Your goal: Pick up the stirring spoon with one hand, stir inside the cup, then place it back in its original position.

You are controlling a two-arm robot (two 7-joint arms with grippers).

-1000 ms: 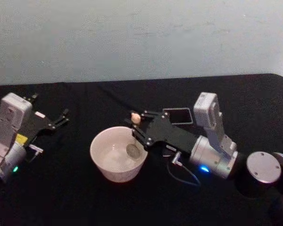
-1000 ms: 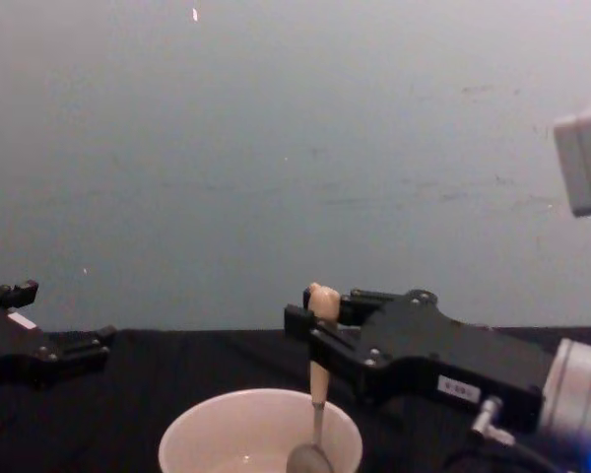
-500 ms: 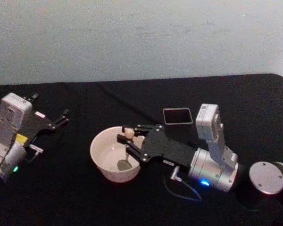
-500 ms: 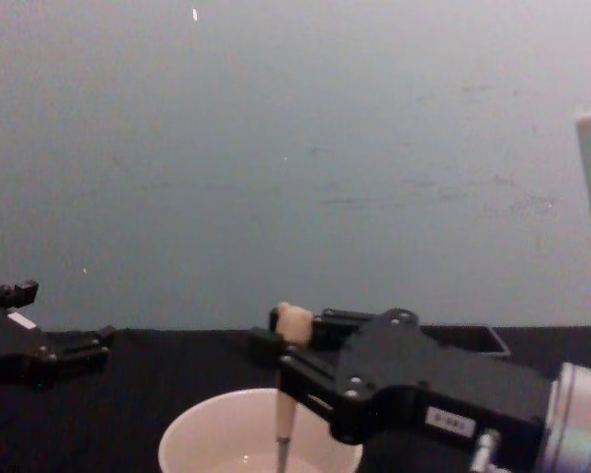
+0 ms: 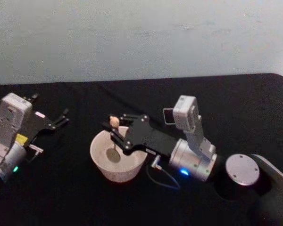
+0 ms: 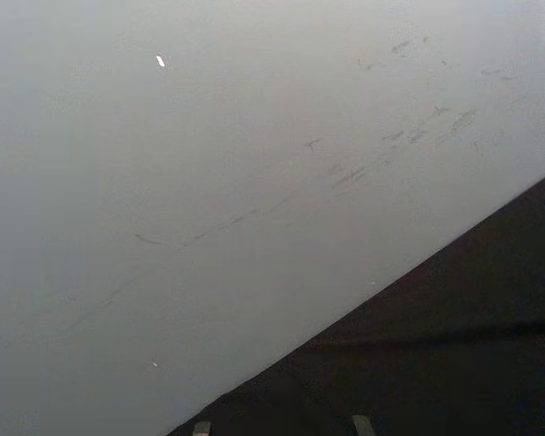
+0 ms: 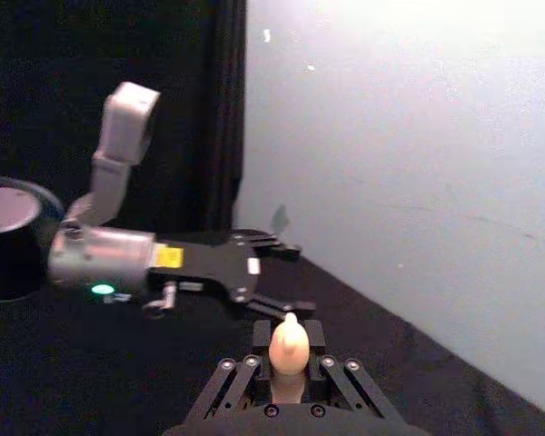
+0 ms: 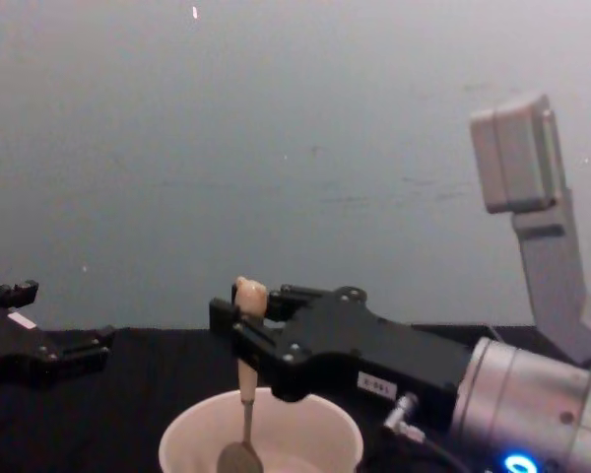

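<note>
The cream-white cup (image 5: 98,162) stands on the black table in front of me, and its rim (image 8: 310,410) shows low in the chest view. My right gripper (image 5: 115,130) hangs over the cup's left half, shut on the beige handle of the stirring spoon (image 5: 114,121). The spoon stands nearly upright, its animal-head top (image 8: 249,294) above the fingers and its metal bowl (image 8: 239,457) down inside the cup. The right wrist view shows that top (image 7: 289,345) between the jaws. The dark square holder (image 5: 168,116) sits behind the right wrist, mostly hidden. My left gripper (image 5: 61,117) rests open at the far left.
A black cloth covers the table up to a pale grey wall. A thin cable (image 5: 160,178) hangs in a loop from my right wrist, just right of the cup. My right arm's round grey joint cap (image 5: 243,169) sits at the lower right.
My right gripper has swept the spoon from the cup's right side across to its left half, the metal bowl moving inside the cup. The left arm has stayed still.
</note>
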